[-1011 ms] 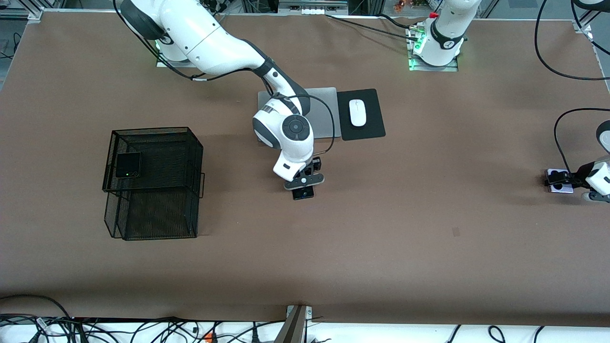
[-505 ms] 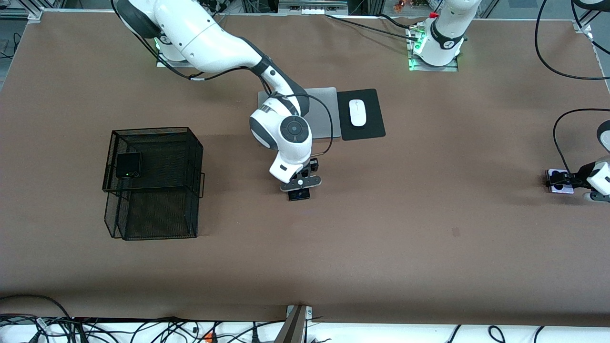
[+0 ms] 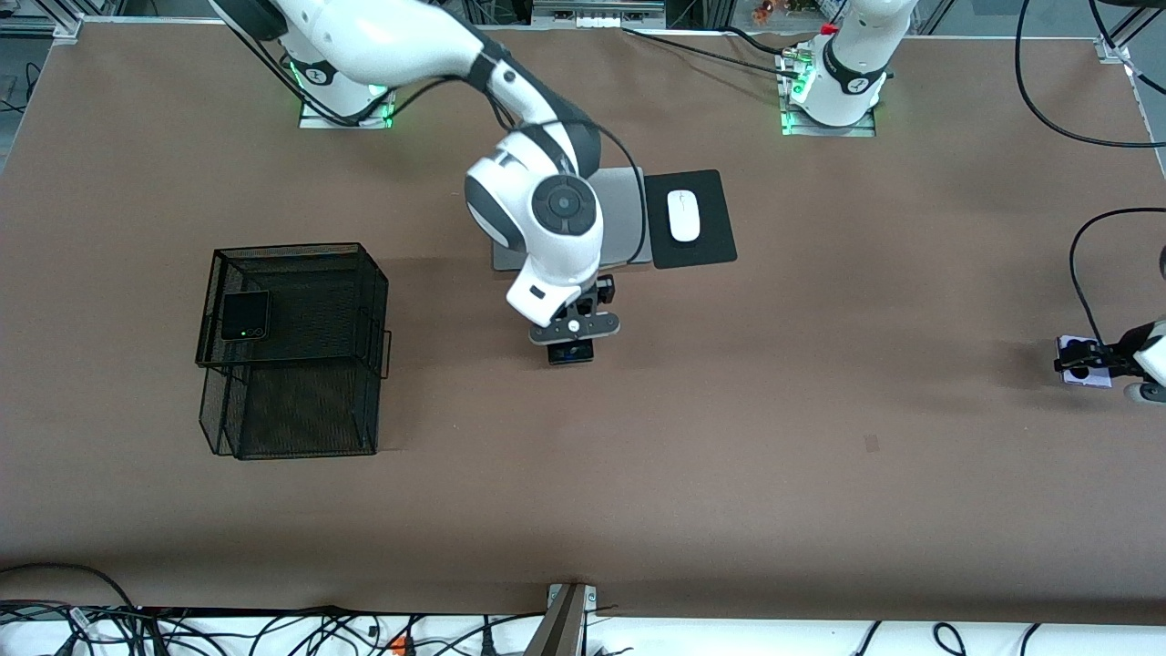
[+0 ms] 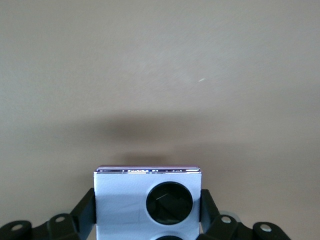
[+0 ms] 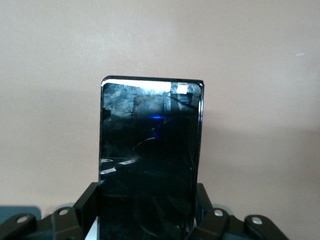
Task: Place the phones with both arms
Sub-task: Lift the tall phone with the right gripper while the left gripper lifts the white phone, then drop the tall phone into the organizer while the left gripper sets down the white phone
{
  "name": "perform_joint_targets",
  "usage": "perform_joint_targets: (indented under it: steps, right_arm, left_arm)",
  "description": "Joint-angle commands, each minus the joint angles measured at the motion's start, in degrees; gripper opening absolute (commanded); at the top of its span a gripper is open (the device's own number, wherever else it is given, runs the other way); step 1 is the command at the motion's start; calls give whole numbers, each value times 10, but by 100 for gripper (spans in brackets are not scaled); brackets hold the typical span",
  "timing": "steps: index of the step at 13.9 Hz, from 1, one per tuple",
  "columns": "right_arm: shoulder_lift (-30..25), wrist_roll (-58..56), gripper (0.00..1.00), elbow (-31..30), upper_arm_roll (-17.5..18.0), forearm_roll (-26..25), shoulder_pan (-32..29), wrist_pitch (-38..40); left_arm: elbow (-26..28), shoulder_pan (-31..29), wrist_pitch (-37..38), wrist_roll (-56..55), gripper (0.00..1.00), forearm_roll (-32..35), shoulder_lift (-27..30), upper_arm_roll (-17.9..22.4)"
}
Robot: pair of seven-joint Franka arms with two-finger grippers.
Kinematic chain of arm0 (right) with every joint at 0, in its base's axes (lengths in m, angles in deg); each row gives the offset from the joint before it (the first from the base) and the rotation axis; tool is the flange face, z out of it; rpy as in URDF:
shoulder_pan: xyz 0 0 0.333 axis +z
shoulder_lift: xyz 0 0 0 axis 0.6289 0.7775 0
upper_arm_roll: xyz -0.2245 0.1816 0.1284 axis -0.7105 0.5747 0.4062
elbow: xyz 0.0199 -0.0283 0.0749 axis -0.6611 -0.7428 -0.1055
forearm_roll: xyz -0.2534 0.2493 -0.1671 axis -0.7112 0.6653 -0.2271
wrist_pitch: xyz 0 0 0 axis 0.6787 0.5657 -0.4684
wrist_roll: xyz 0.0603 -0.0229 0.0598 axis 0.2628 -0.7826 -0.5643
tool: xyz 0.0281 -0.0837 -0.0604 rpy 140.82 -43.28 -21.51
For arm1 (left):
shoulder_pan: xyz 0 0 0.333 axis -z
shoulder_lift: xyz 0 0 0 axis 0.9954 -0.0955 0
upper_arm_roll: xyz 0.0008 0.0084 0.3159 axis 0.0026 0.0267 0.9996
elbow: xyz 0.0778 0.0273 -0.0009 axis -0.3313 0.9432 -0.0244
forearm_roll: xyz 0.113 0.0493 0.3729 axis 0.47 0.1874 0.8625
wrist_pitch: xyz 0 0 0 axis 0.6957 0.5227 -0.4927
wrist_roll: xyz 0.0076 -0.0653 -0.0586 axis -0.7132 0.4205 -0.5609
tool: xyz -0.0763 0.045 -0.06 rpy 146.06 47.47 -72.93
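My right gripper is shut on the long slim black phone and holds it above the brown table's middle; the right wrist view shows the phone clamped between both fingers. My left gripper is shut on the lilac-white phone with round black lenses, lifted over the left arm's end of the table; the left wrist view shows the phone between the fingers. The squarish black folded phone lies on top of the black wire basket.
A grey laptop lies under the right arm, with a white mouse on a black pad beside it. The wire basket has a lower tier nearer the front camera. Cables run along the table edges.
The right gripper has risen with the slim black phone almost straight up. The left gripper has lifted the lilac-white phone and moved it toward the front camera.
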Motion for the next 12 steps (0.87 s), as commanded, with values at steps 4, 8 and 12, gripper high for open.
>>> perform_joint_targets:
  steps: [4, 8, 12]
  right_arm:
    - [-146, -98, 0, -95, -56, 41, -55, 94]
    - [-249, -217, 0, -232, -180, 111, -55, 67]
    - [-336, -294, 0, -377, -262, 112, -55, -8]
  left_arm:
    - [-48, 122, 106, -141, 32, -11, 40, 5]
    - [-48, 200, 124, -176, 36, -46, 40, -3]
    - [-49, 293, 126, -272, 33, -62, 39, -4]
